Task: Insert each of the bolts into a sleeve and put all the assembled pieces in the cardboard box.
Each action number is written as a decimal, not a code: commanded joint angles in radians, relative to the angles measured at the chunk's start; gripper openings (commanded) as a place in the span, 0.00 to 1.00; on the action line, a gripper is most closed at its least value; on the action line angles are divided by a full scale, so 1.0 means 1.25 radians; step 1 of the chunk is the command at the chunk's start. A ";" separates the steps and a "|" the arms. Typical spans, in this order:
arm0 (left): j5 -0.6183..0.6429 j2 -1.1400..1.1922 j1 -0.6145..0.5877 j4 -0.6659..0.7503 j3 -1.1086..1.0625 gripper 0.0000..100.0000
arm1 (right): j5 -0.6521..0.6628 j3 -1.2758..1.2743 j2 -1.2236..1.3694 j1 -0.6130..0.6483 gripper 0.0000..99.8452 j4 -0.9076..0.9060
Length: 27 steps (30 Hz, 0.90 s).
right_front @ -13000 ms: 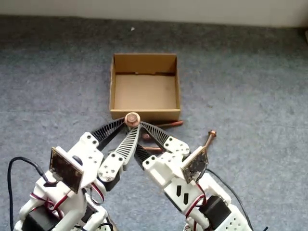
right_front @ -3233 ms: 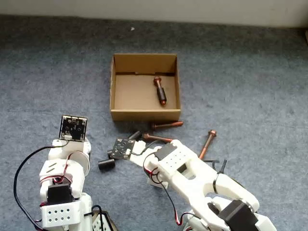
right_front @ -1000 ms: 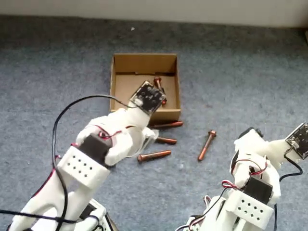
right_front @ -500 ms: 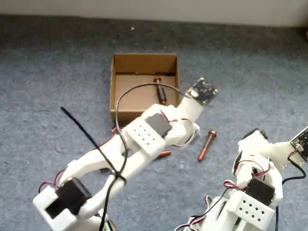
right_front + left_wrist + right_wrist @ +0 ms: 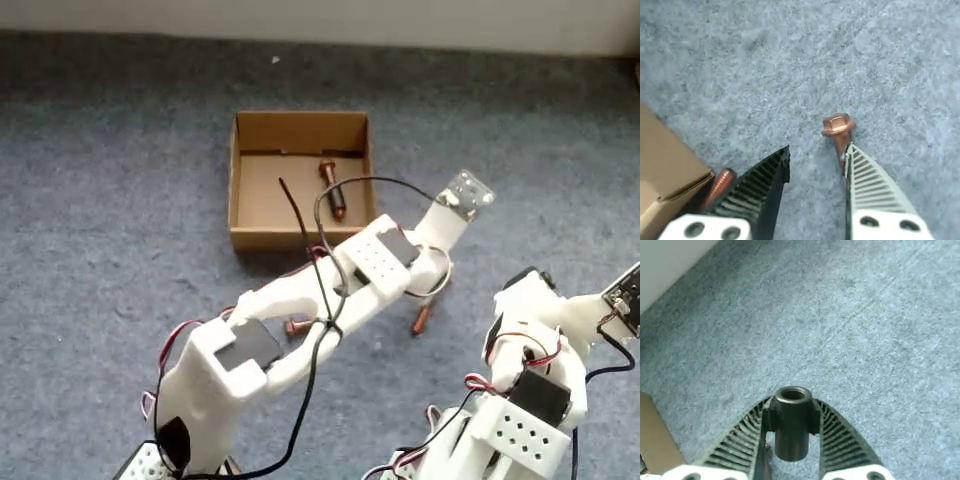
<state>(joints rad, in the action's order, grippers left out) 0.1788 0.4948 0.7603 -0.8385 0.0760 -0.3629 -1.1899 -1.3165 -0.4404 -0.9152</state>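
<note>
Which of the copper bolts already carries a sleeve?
The bolt lying inside the cardboard box: a dark sleeve sits on its shaft. The loose bolt beside the left gripper, out on the carpet, is bare.

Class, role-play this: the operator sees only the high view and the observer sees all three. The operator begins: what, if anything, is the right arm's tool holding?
Observer: The right tool is shut on a black sleeve. The sleeve's open end faces the wrist camera and its bore is empty.
Operator: And the left tool, under the arm stretched across my picture?
Observer: The left tool is open over a hex-headed bolt. The shank lies right beside the white finger; I cannot tell whether they touch.
Operator: Is anything else near it?
Observer: A second bolt lies by a corner of the cardboard box, just outside the black finger.
</note>
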 commanded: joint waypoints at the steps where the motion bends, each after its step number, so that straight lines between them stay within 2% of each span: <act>1: 0.005 0.040 0.023 0.004 0.089 0.20 | -0.004 0.004 -0.014 -0.008 0.01 0.020; 11: -0.001 0.120 0.058 -0.034 0.174 0.20 | -0.004 0.004 -0.014 -0.008 0.01 0.020; 17: 0.004 0.204 0.048 -0.174 0.325 0.19 | -0.004 0.004 -0.014 -0.008 0.01 0.020; 25: 0.001 0.321 0.048 -0.318 0.528 0.02 | -0.004 0.004 -0.014 -0.008 0.01 0.020; 27: 0.000 0.334 0.047 -0.349 0.555 0.01 | -0.004 0.004 -0.014 -0.008 0.01 0.020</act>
<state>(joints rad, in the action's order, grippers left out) 0.1818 0.9014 0.8309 -1.1960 0.6728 -0.3629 -1.1899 -1.3165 -0.4404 -0.9152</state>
